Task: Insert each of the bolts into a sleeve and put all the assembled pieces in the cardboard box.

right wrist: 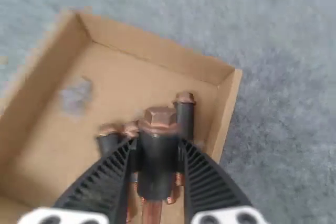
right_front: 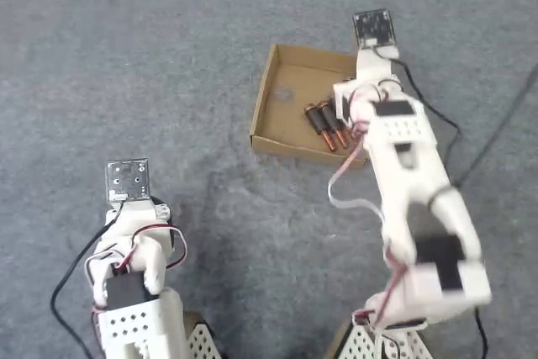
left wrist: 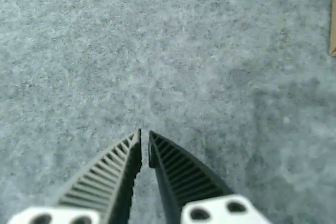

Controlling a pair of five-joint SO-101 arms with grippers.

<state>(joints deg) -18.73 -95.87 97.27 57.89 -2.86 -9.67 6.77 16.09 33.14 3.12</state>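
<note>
My right gripper (right wrist: 156,142) hangs over the cardboard box (right wrist: 152,51), shut on an assembled piece (right wrist: 157,171): a black sleeve with a copper bolt head on top. Three more assembled pieces lie on the box floor beneath it, one (right wrist: 184,115) beside the box's side wall and two (right wrist: 108,136) on the other side. In the high view the box (right_front: 286,81) sits at the upper middle with assembled pieces (right_front: 322,124) near its right side, under the right gripper (right_front: 347,113). My left gripper (left wrist: 145,141) is shut with nothing in it, low over the carpet.
Grey carpet (right_front: 210,199) covers the whole table. The left arm (right_front: 134,245) stands at the lower left, far from the box. A sliver of the box's edge (left wrist: 333,24) shows in the left wrist view. Cables trail beside both arms.
</note>
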